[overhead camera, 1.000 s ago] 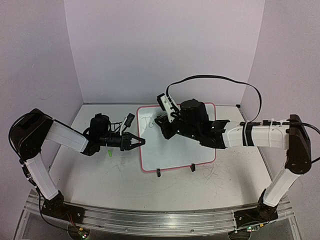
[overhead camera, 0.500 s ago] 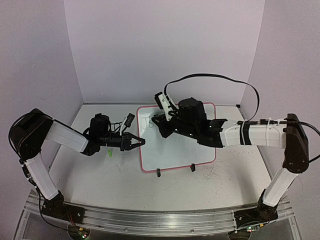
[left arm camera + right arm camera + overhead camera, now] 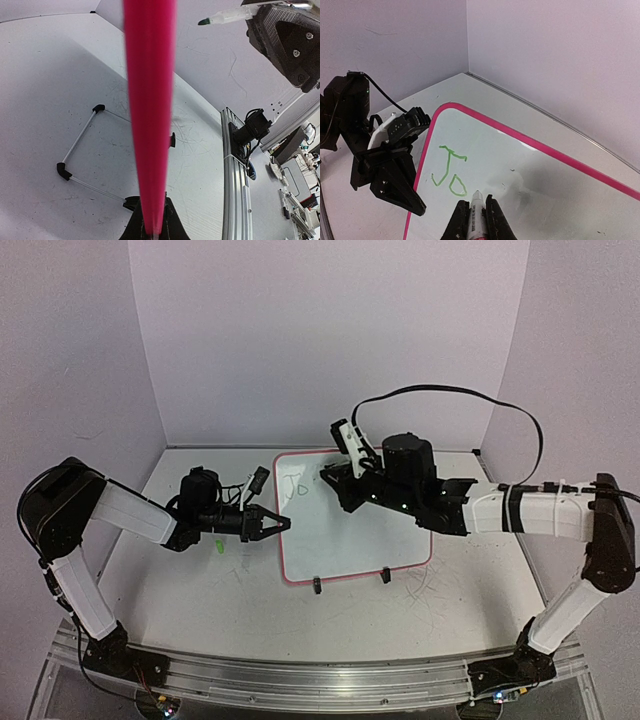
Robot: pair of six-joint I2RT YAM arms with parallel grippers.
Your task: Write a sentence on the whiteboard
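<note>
Two letters of the sentence [image 3: 449,172] written | green marker [image 3: 227,16] clamped in right gripper [image 3: 476,204], tip just right of them over whiteboard [image 3: 360,530] | whiteboard's left rim clamped by left gripper [image 3: 272,522]

light bright, even | shadows soft | whiteboard [image 3: 150,115] edge blurred close-up

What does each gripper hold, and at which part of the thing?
The left gripper clamps the whiteboard by its pink left rim. The right gripper holds a green-tipped marker by its barrel, with the tip sticking out.
</note>
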